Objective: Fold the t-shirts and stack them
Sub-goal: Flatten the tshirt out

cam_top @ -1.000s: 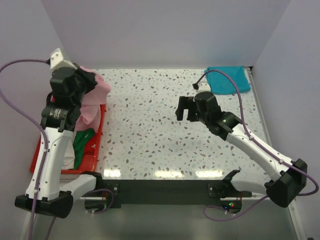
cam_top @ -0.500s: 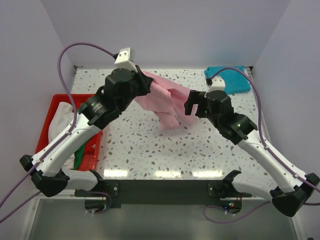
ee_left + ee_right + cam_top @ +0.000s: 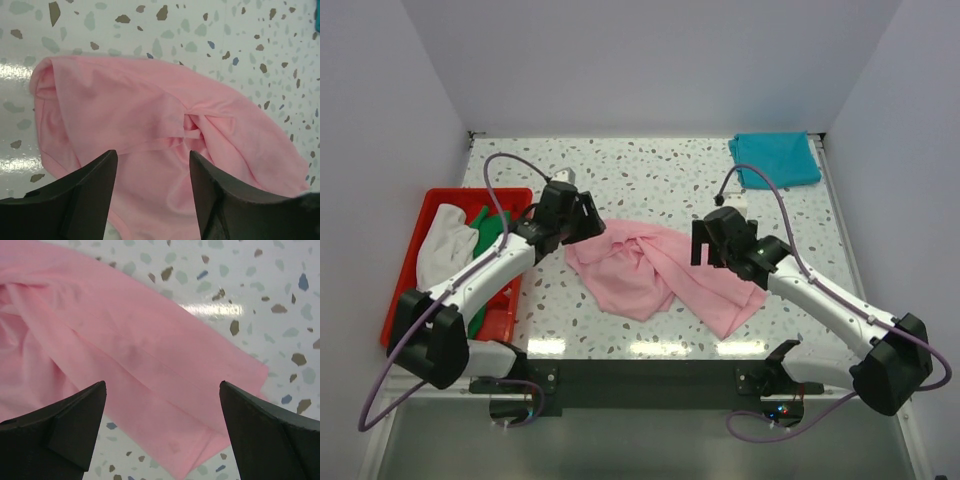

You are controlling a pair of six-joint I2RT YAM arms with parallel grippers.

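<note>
Pincer, left (image 3: 582,218): fingers spread wide and holding nothing. It sits at the pink t-shirt's (image 3: 640,270) upper left edge. In the left wrist view the same pincer (image 3: 152,156) has cloth showing between its two dark fingers (image 3: 85,195). Whether the tips touch the cloth cannot be told.

Pincer, right (image 3: 708,245): fingers at full spread and holding nothing, placed over the pink t-shirt's right part. In the right wrist view this pincer (image 3: 162,385) frames a flat band of the cloth that runs to a corner on the bare tabletop (image 3: 280,305).

Pink t-shirt: lies unfolded and rumpled on the tabletop (image 3: 650,180), in the near middle between the two arms. The left wrist view (image 3: 125,110) shows a bunched knot of folds near its centre. The right wrist view (image 3: 100,340) shows creases along its left side.

Teal t-shirt (image 3: 775,158): lies folded flat at the far right corner of the tabletop, well apart from the pink one and from both pincers.

White t-shirt (image 3: 440,240): lies crumpled in the left half of the red tray (image 3: 440,193).

Green t-shirt (image 3: 488,225): lies in the same tray, just beside the white one on its right. The left arm crosses above it and hides part of it.

Red tray: stands along the tabletop's left edge, and the left arm reaches diagonally over it from near left to far right.

Purple cables (image 3: 500,162): one loops up from each arm. The right arm's cable (image 3: 760,172) arches close to the teal t-shirt's near edge.
</note>
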